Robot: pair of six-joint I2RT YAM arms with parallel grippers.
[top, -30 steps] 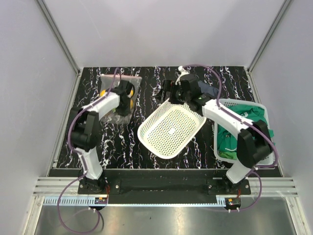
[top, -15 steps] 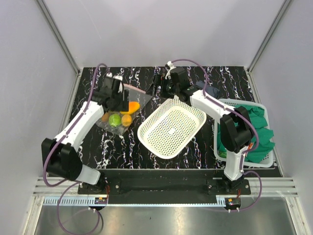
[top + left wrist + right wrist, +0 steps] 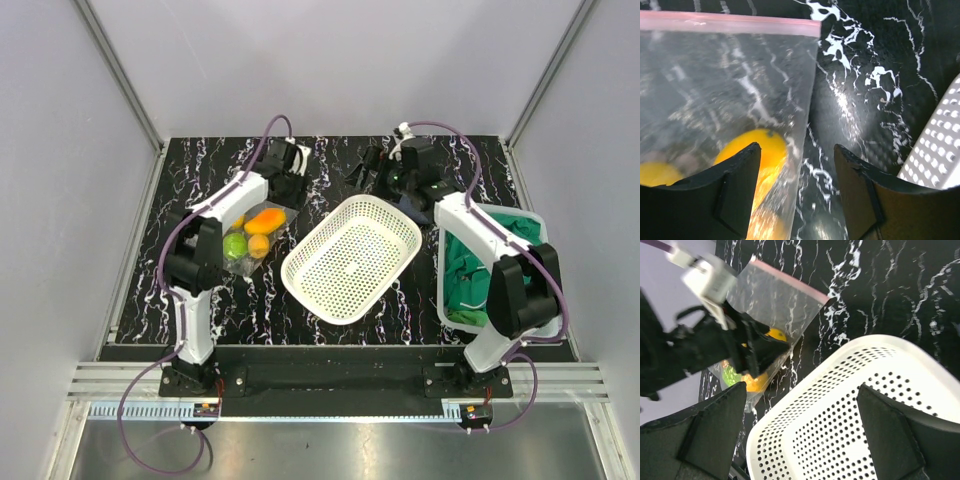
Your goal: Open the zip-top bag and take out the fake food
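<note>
Left gripper (image 3: 797, 150), jaws apart and empty, hovers above the zip-top bag (image 3: 725, 85) at its side edge — zip strip (image 3: 730, 22) crosswise ahead.

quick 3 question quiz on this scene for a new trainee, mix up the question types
1. True or false: the zip-top bag lies inside the white mesh basket.
2. How many green pieces are among the fake food? A) none B) one C) three
3. Fill in: the left gripper and the right gripper both have their jaws ____.

Key: 1 false, the bag lies on the table beside the basket; 2 B; 3 open.
</note>
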